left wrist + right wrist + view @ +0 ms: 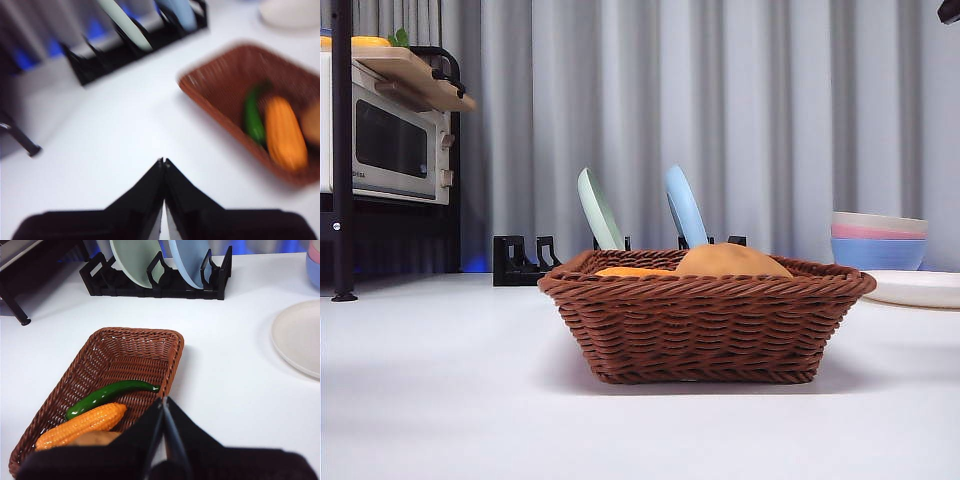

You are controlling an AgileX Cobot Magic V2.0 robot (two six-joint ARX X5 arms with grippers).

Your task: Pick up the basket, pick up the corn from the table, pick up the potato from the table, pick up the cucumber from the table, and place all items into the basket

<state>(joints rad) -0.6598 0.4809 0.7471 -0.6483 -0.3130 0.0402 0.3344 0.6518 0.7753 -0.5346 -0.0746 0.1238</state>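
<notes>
The brown wicker basket stands on the white table in the middle of the front view. Over its rim show the tan potato and a sliver of the orange corn. The right wrist view looks down into the basket, where the green cucumber, the corn and the potato lie side by side. My right gripper hovers off to the basket's right, shut and empty. My left gripper is shut and empty over bare table beside the basket. That view is blurred.
A black dish rack holds a green plate and a blue plate behind the basket. At the left, a microwave sits on a black stand. Stacked bowls and a white plate are at the right.
</notes>
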